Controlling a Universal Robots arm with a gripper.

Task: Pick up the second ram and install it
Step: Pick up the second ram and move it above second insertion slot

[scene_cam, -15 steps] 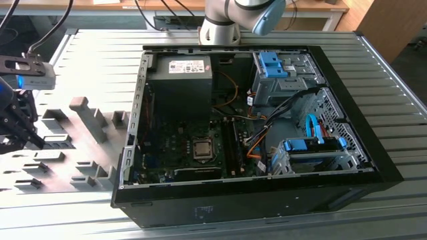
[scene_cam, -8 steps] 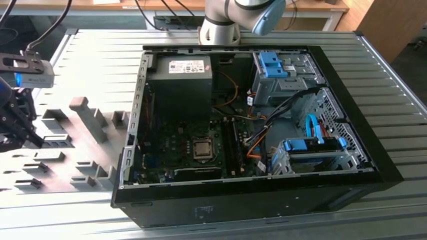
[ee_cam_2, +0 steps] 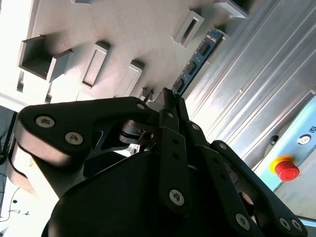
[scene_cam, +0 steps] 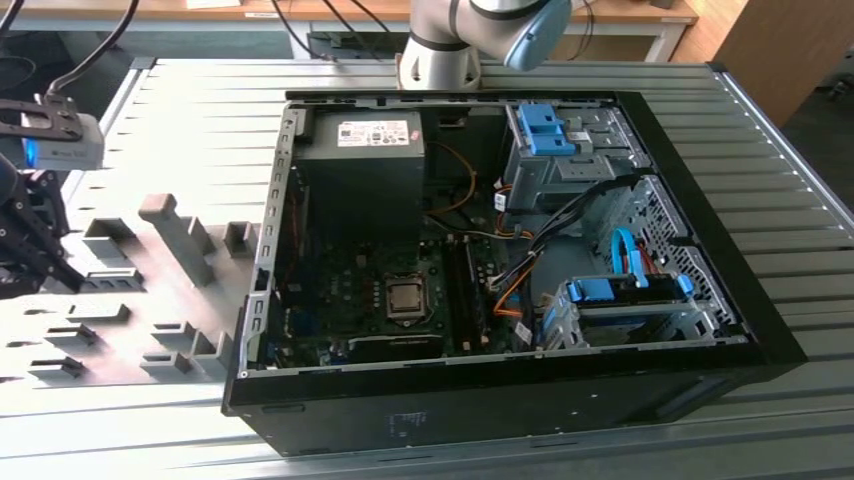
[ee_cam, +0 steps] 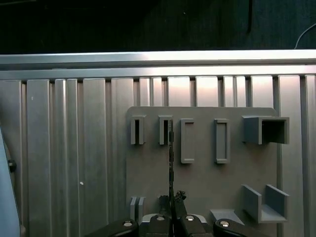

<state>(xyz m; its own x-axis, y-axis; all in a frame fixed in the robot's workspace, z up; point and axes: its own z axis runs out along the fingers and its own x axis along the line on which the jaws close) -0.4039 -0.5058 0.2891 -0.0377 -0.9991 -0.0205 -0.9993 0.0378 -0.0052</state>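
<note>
My gripper (ee_cam_2: 168, 97) is shut on one end of the second ram (ee_cam_2: 196, 60), a thin blue stick with chips along it. In the first wrist view the ram (ee_cam: 171, 155) shows edge-on, running from the gripper (ee_cam: 171, 198) out over the grey fixture plate (ee_cam: 202, 182) toward a narrow slot block (ee_cam: 165, 131). In the exterior view the gripper (scene_cam: 27, 245) hangs at the exterior view's left, over the fixture plate (scene_cam: 134, 320). The open computer case (scene_cam: 694, 290) lies to the exterior view's right of it, with the motherboard's memory slots (scene_cam: 462, 292) near its middle.
Several grey fixture blocks (scene_cam: 174, 235) stand up from the plate. The case holds a power supply (scene_cam: 360, 170), blue drive brackets (scene_cam: 547, 130) and loose cables (scene_cam: 621, 255). Ribbed metal tabletop (scene_cam: 774, 150) surrounds it all. A red stop button (ee_cam_2: 287, 169) sits on a blue panel.
</note>
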